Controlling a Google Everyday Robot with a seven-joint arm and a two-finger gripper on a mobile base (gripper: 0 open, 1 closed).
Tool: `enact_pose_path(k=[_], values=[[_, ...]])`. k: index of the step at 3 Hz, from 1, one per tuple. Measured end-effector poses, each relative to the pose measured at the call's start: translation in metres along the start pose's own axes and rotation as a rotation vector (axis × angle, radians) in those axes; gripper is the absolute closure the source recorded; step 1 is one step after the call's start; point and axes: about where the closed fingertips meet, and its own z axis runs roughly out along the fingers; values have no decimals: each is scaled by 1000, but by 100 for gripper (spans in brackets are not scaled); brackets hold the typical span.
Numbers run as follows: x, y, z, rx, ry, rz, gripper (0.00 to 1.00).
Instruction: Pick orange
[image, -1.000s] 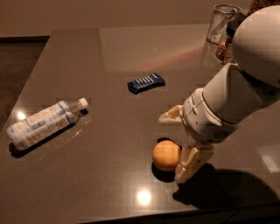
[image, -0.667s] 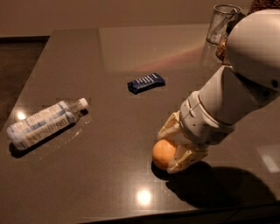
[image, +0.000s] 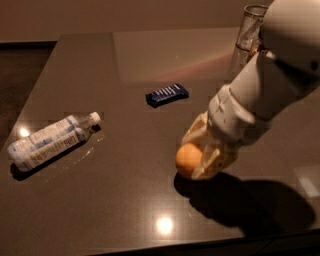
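Note:
The orange (image: 186, 160) is a small round fruit near the front middle of the dark table (image: 125, 200). My gripper (image: 199, 154) comes down from the right on the white arm (image: 260, 100). Its cream fingers (image: 209, 165) are closed against the orange's right side, one behind it and one in front. The orange seems to sit just above the tabletop, with its shadow below and to the right. The fruit's right half is hidden by the fingers.
A plastic water bottle (image: 47, 141) lies on its side at the left. A dark blue packet (image: 167, 94) lies flat at mid-table. A clear glass (image: 248, 35) stands at the back right, behind the arm. The table's front edge runs well below the orange.
The fingers, spread on either side of the orange a second ago, have closed on it. The orange now sits slightly higher in view.

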Motion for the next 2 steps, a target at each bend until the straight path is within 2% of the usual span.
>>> enact_pose_path(k=[2], values=[[-17, -50, -64, 83, -67, 50, 100]])
